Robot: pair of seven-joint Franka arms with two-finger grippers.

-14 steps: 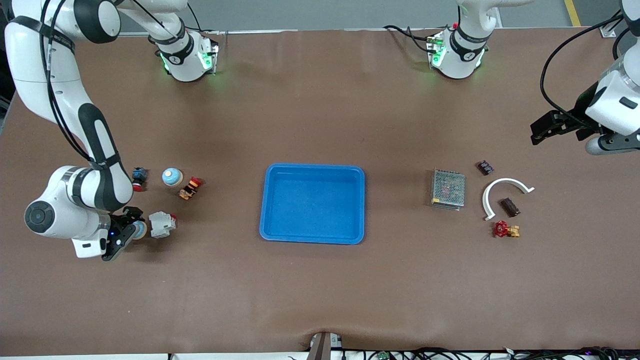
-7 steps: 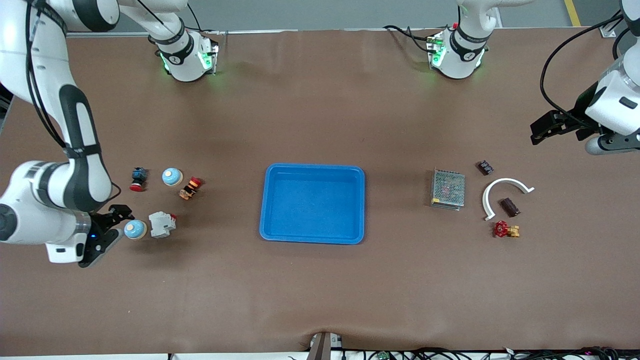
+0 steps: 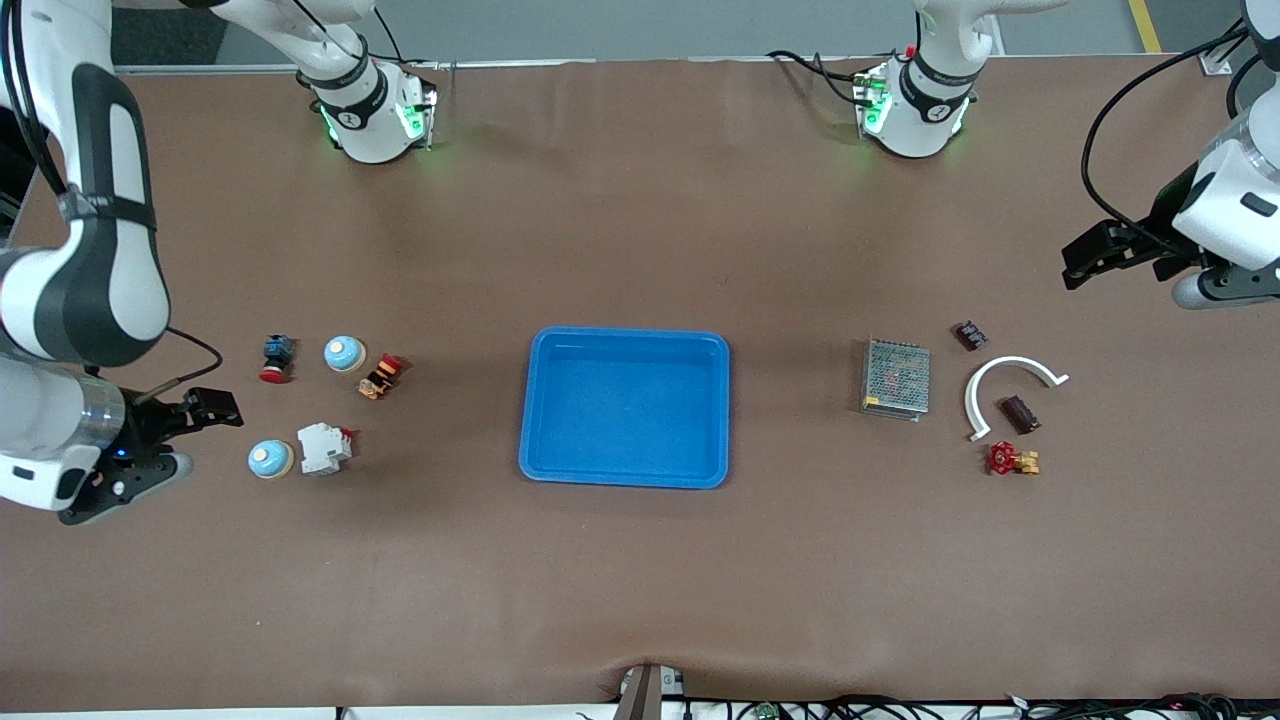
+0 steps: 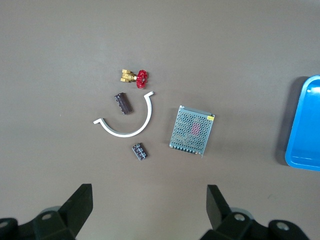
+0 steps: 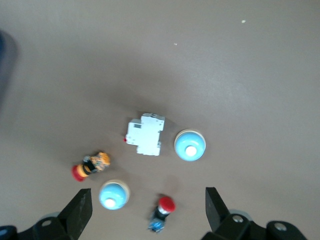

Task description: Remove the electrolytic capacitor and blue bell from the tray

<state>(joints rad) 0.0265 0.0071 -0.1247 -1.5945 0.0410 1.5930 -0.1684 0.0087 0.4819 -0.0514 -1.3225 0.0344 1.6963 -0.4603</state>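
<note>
Two light blue dome bells stand toward the right arm's end of the table: one farther from the front camera, one nearer, beside a white breaker. Both show in the right wrist view, the nearer bell and the farther bell. Two small dark parts lie toward the left arm's end; I cannot tell which is the capacitor. They show in the left wrist view. My right gripper is open and empty beside the bells. My left gripper is open and empty, waiting.
A blue tray sits mid-table. A red-capped button and an orange-black button lie by the bells. A metal mesh box, a white curved piece and a red-handled brass valve lie by the dark parts.
My right gripper has drawn back from the nearer bell toward the right arm's end of the table. The bell stays beside the breaker. The left arm has not moved.
</note>
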